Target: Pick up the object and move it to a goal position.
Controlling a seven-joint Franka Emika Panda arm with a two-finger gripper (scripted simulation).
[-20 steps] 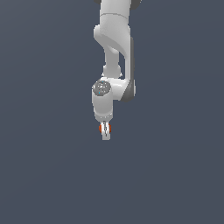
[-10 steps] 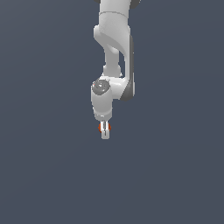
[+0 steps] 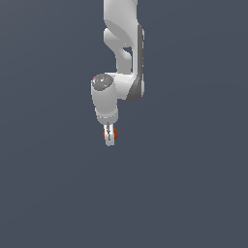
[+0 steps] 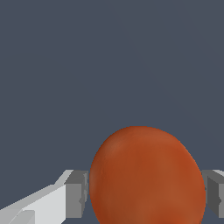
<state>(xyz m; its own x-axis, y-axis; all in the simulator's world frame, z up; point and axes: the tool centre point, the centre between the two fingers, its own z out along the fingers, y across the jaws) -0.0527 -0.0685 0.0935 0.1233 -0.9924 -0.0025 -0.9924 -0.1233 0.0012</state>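
Orange-red, the ball (image 4: 146, 177) sits pinched between the gripper's (image 3: 110, 136) pads (image 4: 77, 193), fingers clamped on either side so it can be carried toward the goal.

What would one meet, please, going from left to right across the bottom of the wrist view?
One grey finger pad → the orange-red ball → the other grey finger pad; the jaws press the ball from both sides.

White arm (image 3: 118, 58) comes down from 12 o'clock, and the gripper (image 3: 110, 137) points toward 6, fingers closed around a small orange-red ball (image 3: 105, 134) that sticks out on both sides. Plain grey-blue background.
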